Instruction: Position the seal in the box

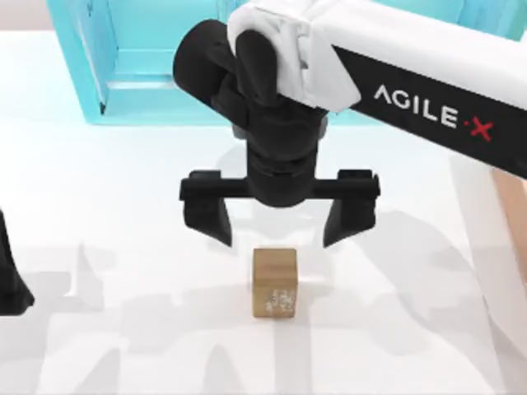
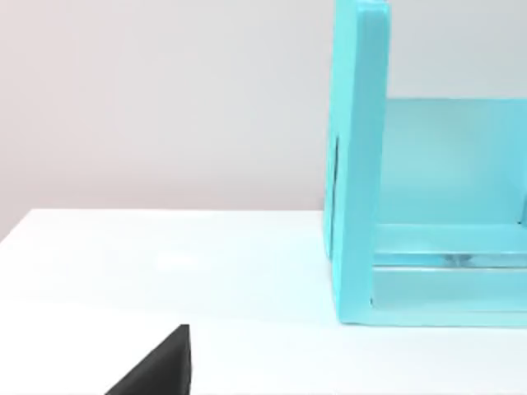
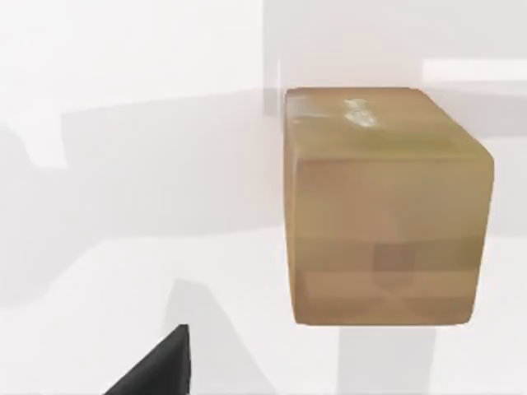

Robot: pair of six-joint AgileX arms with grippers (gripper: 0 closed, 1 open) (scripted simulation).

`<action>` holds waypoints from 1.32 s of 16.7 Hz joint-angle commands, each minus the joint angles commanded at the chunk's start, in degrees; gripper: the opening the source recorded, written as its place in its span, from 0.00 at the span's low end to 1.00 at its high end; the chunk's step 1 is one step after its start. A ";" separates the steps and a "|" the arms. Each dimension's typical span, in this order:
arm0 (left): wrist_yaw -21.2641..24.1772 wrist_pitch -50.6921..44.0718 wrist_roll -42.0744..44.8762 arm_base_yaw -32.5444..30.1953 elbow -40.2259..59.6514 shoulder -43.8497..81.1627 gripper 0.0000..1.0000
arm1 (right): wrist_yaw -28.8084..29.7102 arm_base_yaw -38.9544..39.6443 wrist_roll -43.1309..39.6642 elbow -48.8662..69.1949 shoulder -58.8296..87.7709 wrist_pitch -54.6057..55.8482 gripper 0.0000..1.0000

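The seal stands on the white table, just in front of and below the right gripper, between its fingertip lines. Its long axis runs away from the gripper; the engraved face looks away from it. The gripper's fingers are spread wide, gripping nothing. The left gripper sits cut off far left.

I note a small golden-brown cuboid seal with pale whitish markings on one face, a glossy white table, a large turquoise shelf unit, and my black right gripper.
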 joint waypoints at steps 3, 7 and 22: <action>0.00 0.00 0.00 0.00 0.00 0.00 1.00 | 0.00 -0.31 -0.06 -0.15 -0.12 0.13 1.00; 0.00 0.00 0.00 0.00 0.00 0.00 1.00 | 0.01 -0.16 -0.18 -4.07 0.46 4.33 1.00; 0.00 0.00 0.00 0.00 0.00 0.00 1.00 | 0.03 0.20 0.24 -17.69 3.23 20.92 0.70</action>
